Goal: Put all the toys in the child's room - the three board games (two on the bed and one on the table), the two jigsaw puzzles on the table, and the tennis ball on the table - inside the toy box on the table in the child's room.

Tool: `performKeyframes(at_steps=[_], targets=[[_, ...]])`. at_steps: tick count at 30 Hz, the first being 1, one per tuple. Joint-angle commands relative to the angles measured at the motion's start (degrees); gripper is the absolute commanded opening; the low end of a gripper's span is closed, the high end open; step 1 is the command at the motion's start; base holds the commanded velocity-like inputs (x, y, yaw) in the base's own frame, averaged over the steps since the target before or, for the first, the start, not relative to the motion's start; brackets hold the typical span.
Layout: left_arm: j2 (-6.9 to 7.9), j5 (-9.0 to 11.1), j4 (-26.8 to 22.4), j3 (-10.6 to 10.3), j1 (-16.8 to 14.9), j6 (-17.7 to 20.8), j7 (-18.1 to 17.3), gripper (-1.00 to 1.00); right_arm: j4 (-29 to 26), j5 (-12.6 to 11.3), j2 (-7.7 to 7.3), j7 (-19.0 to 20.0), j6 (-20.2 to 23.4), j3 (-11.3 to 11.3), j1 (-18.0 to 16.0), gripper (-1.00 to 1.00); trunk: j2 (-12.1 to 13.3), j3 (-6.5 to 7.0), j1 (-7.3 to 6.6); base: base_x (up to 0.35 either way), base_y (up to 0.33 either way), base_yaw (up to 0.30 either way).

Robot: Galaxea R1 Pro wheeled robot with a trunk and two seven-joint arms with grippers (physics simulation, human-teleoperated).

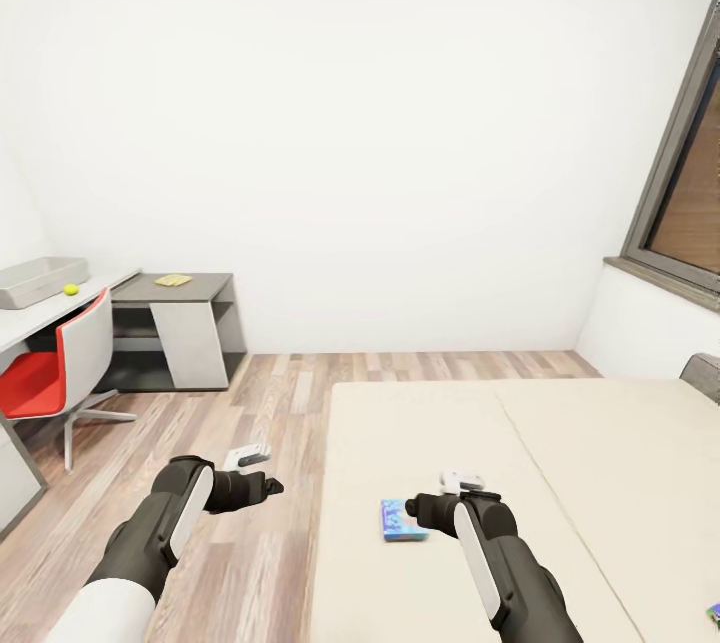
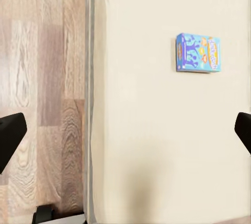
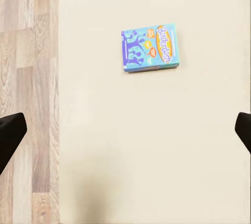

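Observation:
A small blue board game [image 1: 405, 520] with cartoon print lies flat on the beige bed [image 1: 560, 463], near its left edge. My right gripper [image 1: 418, 506] hovers open just above and beside it. In the right wrist view the same board game [image 3: 150, 47] lies on the mattress [image 3: 157, 156] ahead of the spread fingers [image 3: 9, 132]. My left gripper [image 1: 272, 486] hangs open over the wood floor left of the bed; its wrist view shows the board game [image 2: 197, 52] and the bed's edge [image 2: 90, 104]. Far left, the grey toy box [image 1: 40, 281] sits on the table [image 1: 70, 311] with the tennis ball [image 1: 71, 289] beside it. A yellow jigsaw puzzle [image 1: 173, 280] lies on the lower cabinet top.
A red and white swivel chair [image 1: 55, 368] stands in front of the table. A dark-framed window [image 1: 690, 183] is at the right wall. Something small and blue [image 1: 714, 611] pokes in at the bed's lower right corner. Wood floor [image 1: 280, 393] lies between bed and table.

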Motion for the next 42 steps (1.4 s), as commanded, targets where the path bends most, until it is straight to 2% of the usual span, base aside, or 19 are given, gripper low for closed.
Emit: performKeyframes(at_steps=[1, 42], targets=[[0.00, 0.11, -0.04, 0.10, -0.03, 0.29, -0.13, 1.00, -0.04, -0.61, 0.04, -0.53, 0.18, -0.05, -0.04, 1.00, -0.11, -0.09, 0.04, 0.000, -0.218, 0.000], [0.00, 0.11, -0.04, 0.10, -0.03, 0.29, -0.13, 1.00, -0.04, -0.61, 0.04, -0.53, 0.18, -0.05, -0.04, 1.00, -0.11, -0.09, 0.04, 0.000, -0.218, 0.000]])
